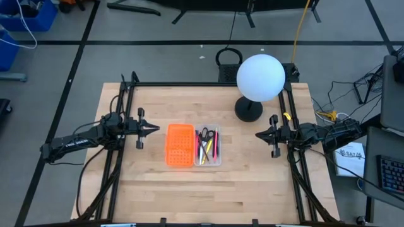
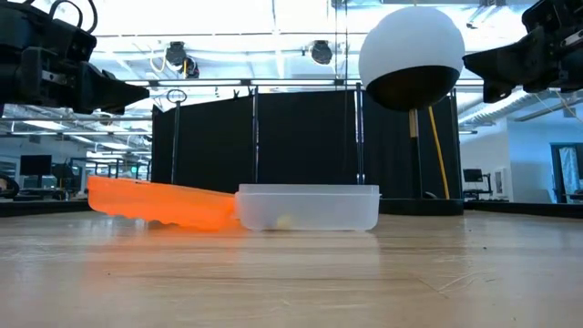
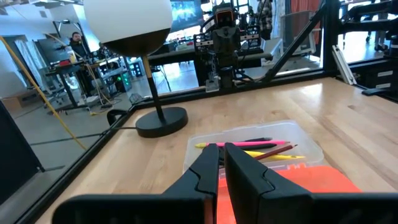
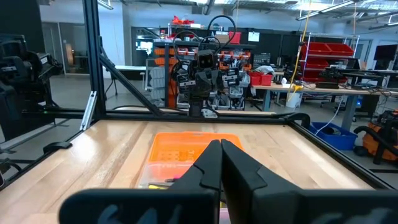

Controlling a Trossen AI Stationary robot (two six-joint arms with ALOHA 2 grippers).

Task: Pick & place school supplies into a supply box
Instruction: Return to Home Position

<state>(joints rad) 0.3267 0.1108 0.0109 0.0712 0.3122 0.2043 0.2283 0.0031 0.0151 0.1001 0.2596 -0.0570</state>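
from above, my left gripper (image 1: 158, 128) hangs over the table (image 1: 252, 189) well to the left of the supply box (image 1: 219, 153), fingers pressed together on nothing, tip aimed at the box. my right gripper (image 1: 257, 134) faces it from the box's other side, well apart and likewise closed and empty. the clear box lies between us, with the black-handled scissors (image 1: 205, 133) and the pens and pencils (image 1: 214, 145) inside, and an orange panel (image 1: 180, 145) just beside its left wall. a lamp (image 1: 259, 77) stands beyond the box toward my right arm. at table height, the supply box (image 2: 310, 208) sits flat, the orange panel (image 2: 159, 202) slanting down against its side, while both my grippers (image 2: 141, 91) (image 2: 469, 62) hover high above box level. past my left fingers (image 3: 205, 165), which sit nearly touching, a pink pencil (image 3: 277, 149), a yellow one (image 3: 273, 156) and a dark pen (image 3: 249, 141) lie lengthwise in the box (image 3: 314, 149). past my right fingers (image 4: 208, 163), closed too, the orange panel (image 4: 186, 146) shows; the box is mostly hidden behind them.
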